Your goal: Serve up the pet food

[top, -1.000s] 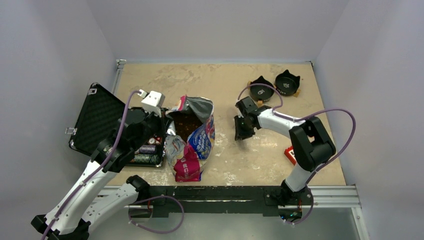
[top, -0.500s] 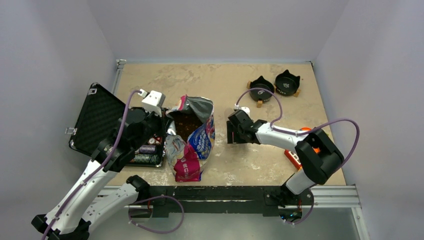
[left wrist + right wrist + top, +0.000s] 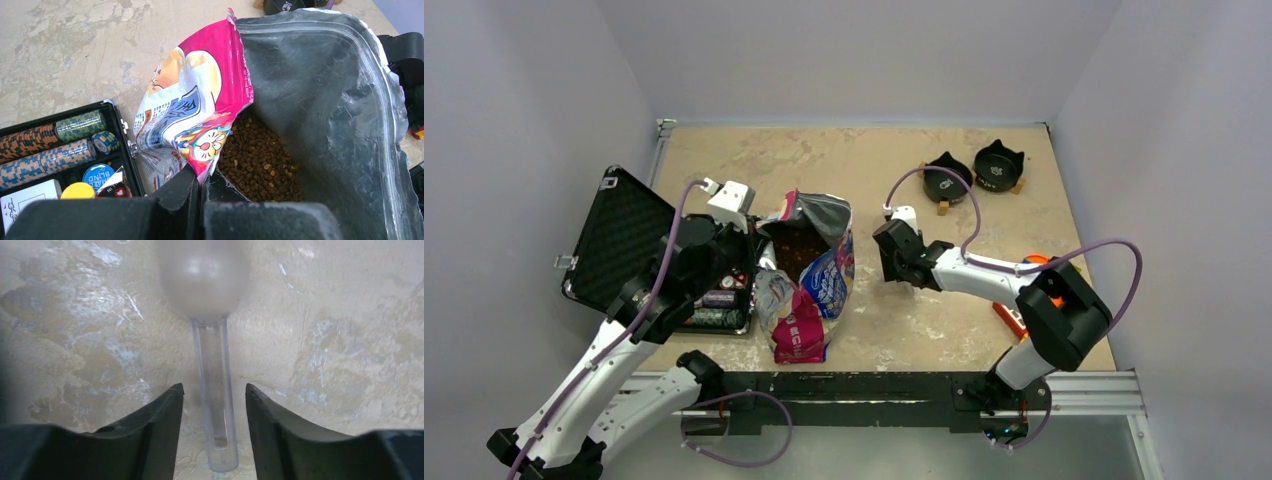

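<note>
The cartoon-printed pet food bag (image 3: 809, 290) stands open left of the table's centre, with brown kibble (image 3: 799, 250) showing inside. My left gripper (image 3: 749, 245) is shut on the bag's pink rim (image 3: 220, 100) and holds its mouth open; the kibble (image 3: 260, 165) lies deep in the foil. My right gripper (image 3: 890, 260) is open, low over the table just right of the bag. Its jaws straddle the handle of a clear plastic scoop (image 3: 204, 275) lying flat on the table, without touching it.
Two black cat-shaped bowls (image 3: 947, 180) (image 3: 999, 165) sit at the back right. An open black case (image 3: 619, 240) with poker chips (image 3: 50, 145) lies left of the bag. A red-orange object (image 3: 1009, 310) lies by the right arm.
My right gripper has risen a little and turned. The left gripper and the bag have not moved.
</note>
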